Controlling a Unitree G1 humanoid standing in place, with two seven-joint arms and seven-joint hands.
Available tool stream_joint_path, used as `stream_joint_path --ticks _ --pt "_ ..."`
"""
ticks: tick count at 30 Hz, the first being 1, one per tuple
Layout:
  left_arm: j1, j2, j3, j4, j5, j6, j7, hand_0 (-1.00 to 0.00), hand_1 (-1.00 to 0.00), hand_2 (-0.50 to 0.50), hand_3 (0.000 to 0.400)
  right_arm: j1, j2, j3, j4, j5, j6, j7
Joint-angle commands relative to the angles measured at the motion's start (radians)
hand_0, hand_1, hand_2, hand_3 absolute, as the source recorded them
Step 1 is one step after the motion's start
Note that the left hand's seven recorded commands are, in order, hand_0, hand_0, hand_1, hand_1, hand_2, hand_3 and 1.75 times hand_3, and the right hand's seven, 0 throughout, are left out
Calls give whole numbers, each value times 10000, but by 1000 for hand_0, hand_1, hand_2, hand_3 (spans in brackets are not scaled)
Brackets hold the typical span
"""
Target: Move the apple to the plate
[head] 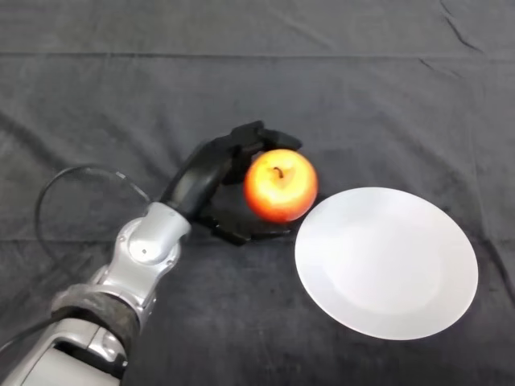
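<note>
Plate (pixel 386 261): lay bare on the bench (pixel 96 104).
Apple (pixel 280 184): beside the plate's left rim.
Robot hand (pixel 217 173): curled around the apple.

Apple (pixel 280 185): we log one, red-orange with yellow blush, stem end up, frame centre, just left of plate | Plate (pixel 386 261): we log one, white, round, flat, lower right.
</note>
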Motion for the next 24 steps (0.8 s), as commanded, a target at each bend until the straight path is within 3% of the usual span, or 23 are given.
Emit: stream_joint_path --ticks 1,8,14,24 --pt "-805 -45 -256 -345 274 -361 196 -1000 -1000 0 400 -123 -154 -10 -87 185 -51 -18" --pt "-997 -361 -960 -330 405 -1023 491 -1000 -1000 0 400 -128 -160 -13 -72 186 -52 -12" --pt "-1060 -675 -2041 -367 474 -1212 900 -1000 -1000 0 400 -133 -166 -16 -58 188 -53 -6" --pt "-1021 -719 -4140 -767 290 -933 1221 -1000 -1000 0 400 -140 -175 -21 -37 189 -55 3"
